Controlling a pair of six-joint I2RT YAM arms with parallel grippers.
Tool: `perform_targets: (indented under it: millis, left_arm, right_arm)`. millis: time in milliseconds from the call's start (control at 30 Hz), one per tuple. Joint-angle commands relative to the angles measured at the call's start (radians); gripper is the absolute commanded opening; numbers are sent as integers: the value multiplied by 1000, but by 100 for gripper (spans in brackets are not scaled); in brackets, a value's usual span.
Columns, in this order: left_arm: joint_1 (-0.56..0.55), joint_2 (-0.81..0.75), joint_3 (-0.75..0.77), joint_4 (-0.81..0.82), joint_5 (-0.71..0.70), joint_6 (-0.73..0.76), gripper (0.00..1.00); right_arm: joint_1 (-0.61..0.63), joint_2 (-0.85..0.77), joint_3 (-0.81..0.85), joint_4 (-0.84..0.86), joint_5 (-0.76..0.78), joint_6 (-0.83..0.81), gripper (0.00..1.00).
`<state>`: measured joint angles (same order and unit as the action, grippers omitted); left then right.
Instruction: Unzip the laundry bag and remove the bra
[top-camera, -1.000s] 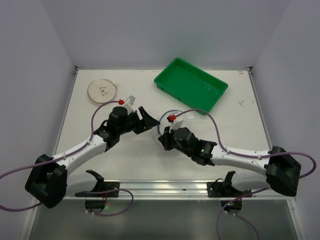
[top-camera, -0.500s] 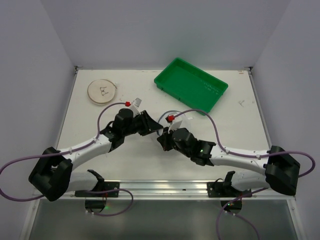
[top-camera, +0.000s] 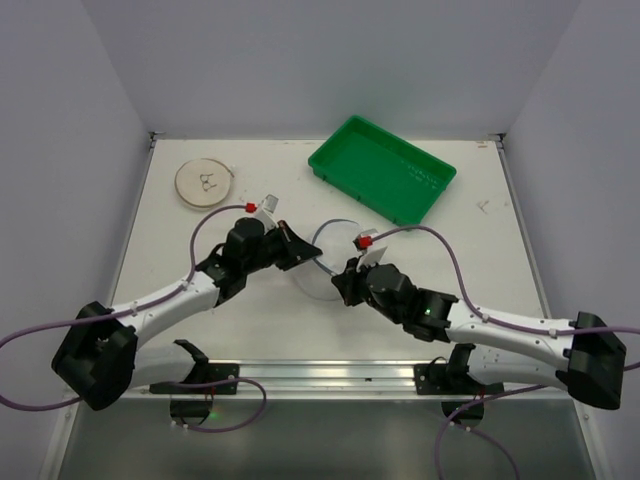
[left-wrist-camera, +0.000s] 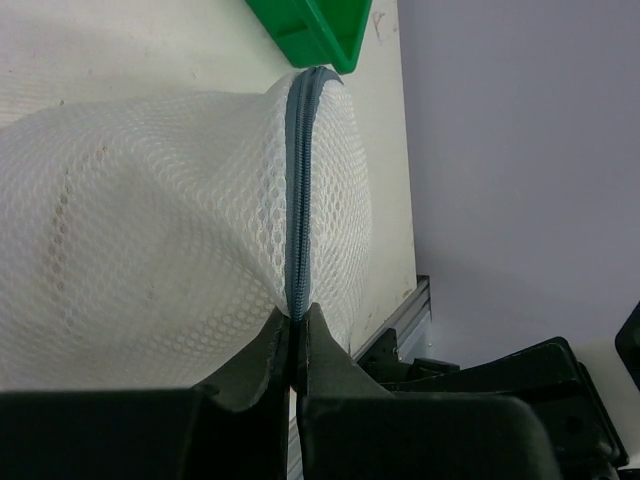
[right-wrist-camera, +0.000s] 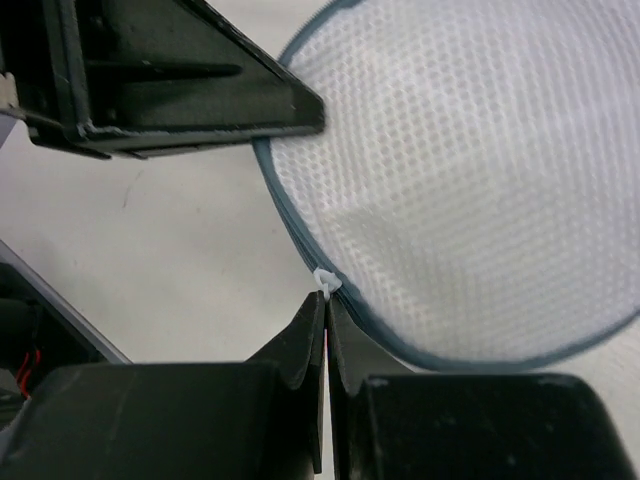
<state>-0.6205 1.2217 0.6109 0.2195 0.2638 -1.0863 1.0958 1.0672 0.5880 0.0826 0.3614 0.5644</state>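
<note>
The laundry bag (top-camera: 326, 262) is a round whitish mesh case standing on edge between my two grippers, its grey zipper rim (left-wrist-camera: 297, 190) facing the left wrist camera. My left gripper (left-wrist-camera: 297, 316) is shut on that rim at the bag's left side (top-camera: 310, 257). My right gripper (right-wrist-camera: 326, 298) is shut on the small white zipper pull (right-wrist-camera: 325, 281) at the bag's near edge (top-camera: 345, 286). In the right wrist view the mesh (right-wrist-camera: 470, 170) fills the upper right. The bra is hidden.
A green tray (top-camera: 382, 168) lies at the back right, its corner close behind the bag (left-wrist-camera: 312, 25). A flat beige disc (top-camera: 205, 183) lies at the back left. A metal rail (top-camera: 330, 374) runs along the table's near edge.
My left gripper swung in and shut on the bag's zipper rim. My right arm drew back to the right, still pinching the pull.
</note>
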Motion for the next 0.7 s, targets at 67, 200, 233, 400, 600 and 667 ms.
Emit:
perform_targets:
  millis: [67, 200, 233, 400, 600, 667]
  left_arm:
    - [27, -44, 26, -20, -47, 23, 0]
    - [45, -54, 33, -35, -38, 65, 0]
    - [48, -54, 38, -46, -37, 80, 0]
    - [67, -68, 29, -78, -29, 112, 0]
    - [94, -105, 16, -138, -78, 155, 0]
    - [94, -105, 38, -173, -133, 201, 0]
  right_arm:
    - [3, -122, -88, -113, 100, 8, 0]
    - [3, -176, -116, -164, 123, 14, 0]
    - [4, -185, -119, -170, 129, 14, 0]
    - [3, -210, -123, -225, 195, 17, 0]
    - [1, -168, -102, -238, 240, 19, 0]
    - [1, -148, -90, -222, 232, 20, 0]
